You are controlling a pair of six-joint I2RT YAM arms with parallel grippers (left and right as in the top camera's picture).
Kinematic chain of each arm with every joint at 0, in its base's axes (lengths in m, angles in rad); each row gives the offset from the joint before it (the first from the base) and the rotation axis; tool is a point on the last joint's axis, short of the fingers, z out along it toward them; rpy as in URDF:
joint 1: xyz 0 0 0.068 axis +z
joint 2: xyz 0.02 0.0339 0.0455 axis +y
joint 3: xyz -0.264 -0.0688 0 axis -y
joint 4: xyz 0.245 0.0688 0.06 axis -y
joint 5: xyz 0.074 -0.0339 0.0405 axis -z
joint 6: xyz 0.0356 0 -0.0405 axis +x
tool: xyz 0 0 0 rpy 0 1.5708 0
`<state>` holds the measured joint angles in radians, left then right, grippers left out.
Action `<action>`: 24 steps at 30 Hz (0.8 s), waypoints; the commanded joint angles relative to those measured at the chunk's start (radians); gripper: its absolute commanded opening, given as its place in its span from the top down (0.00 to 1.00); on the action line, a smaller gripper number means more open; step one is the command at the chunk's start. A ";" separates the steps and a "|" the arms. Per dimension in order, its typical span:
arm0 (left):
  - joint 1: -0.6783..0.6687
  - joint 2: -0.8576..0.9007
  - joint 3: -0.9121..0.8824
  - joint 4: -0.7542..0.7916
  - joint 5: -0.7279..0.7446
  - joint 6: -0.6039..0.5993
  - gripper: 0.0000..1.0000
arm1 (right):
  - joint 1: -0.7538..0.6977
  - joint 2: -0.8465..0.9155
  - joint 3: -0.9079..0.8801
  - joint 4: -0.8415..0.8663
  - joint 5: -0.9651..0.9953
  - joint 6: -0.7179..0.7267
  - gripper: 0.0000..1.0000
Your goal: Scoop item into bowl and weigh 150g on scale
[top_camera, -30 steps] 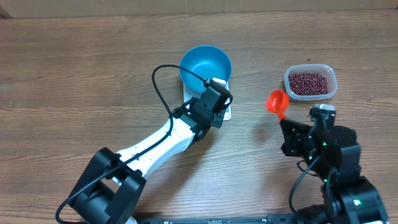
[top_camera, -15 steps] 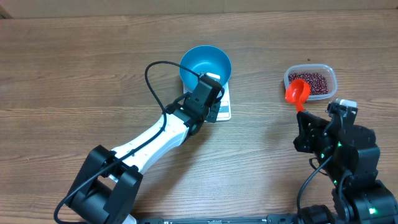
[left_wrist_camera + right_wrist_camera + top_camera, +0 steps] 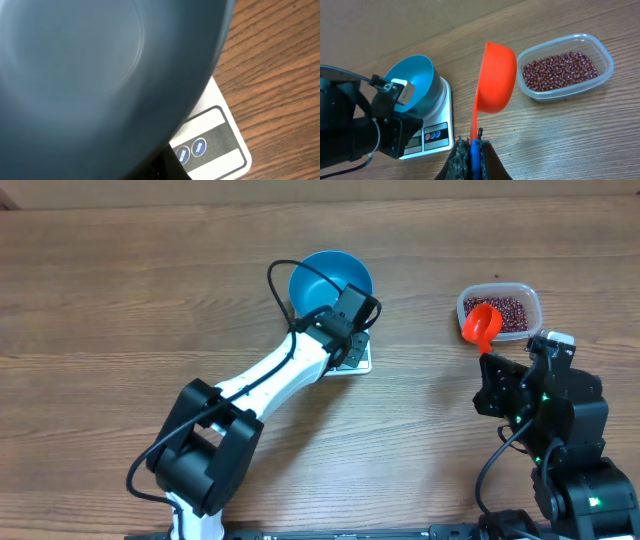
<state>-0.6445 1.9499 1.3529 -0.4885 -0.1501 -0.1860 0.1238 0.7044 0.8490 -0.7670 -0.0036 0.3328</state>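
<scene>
Wooden table (image 3: 120,300), brown grain, seen from overhead and from both wrist cameras.

1. Bowl (image 3: 320,280) – round, bright blue. It sits on the scale at the table's middle back, with its rim overhanging the scale's front strip in the left wrist view.
2. Scale (image 3: 215,140) – flat, white and rectangular, with two round blue buttons on its dark front panel. Most of it is covered by the bowl.
3. Beans (image 3: 560,70) – small, dark red-brown and glossy. All lie in a clear tub (image 3: 606,57) at the right, well apart from the scale.
4. Scoop (image 3: 495,80) – orange-red plastic with a long handle. It is held above the table with its cup tipped on edge, and in the overhead view the cup overlaps the tub's near-left corner. What its hollow contains is hidden.
5. Right gripper (image 3: 471,145) – clamped on the end of the scoop's handle.
6. Left gripper (image 3: 352,320) – black, reaching over the bowl's near rim and the scale, jaws closed. Its tip is possibly the dark shape at the bottom edge of the left wrist view, and contact with the scale cannot be made out.
7. Cable (image 3: 285,285) – black, looping from the left arm across the bowl's left side.
</scene>
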 commanded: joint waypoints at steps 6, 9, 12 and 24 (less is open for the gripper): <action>-0.005 0.041 0.026 -0.011 0.018 0.026 0.96 | -0.008 -0.005 0.037 0.010 -0.005 -0.021 0.97; -0.006 0.041 0.026 -0.019 0.020 0.026 0.96 | -0.008 -0.005 0.037 0.010 -0.005 -0.021 0.97; -0.008 0.042 0.026 -0.034 0.021 0.026 0.96 | -0.008 -0.005 0.037 0.010 -0.005 -0.023 0.97; -0.036 0.051 0.023 -0.039 0.015 0.040 0.96 | -0.008 -0.005 0.037 0.010 -0.006 -0.024 0.97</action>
<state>-0.6708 1.9823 1.3567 -0.5278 -0.1314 -0.1719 0.1238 0.7044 0.8490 -0.7670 -0.0036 0.3138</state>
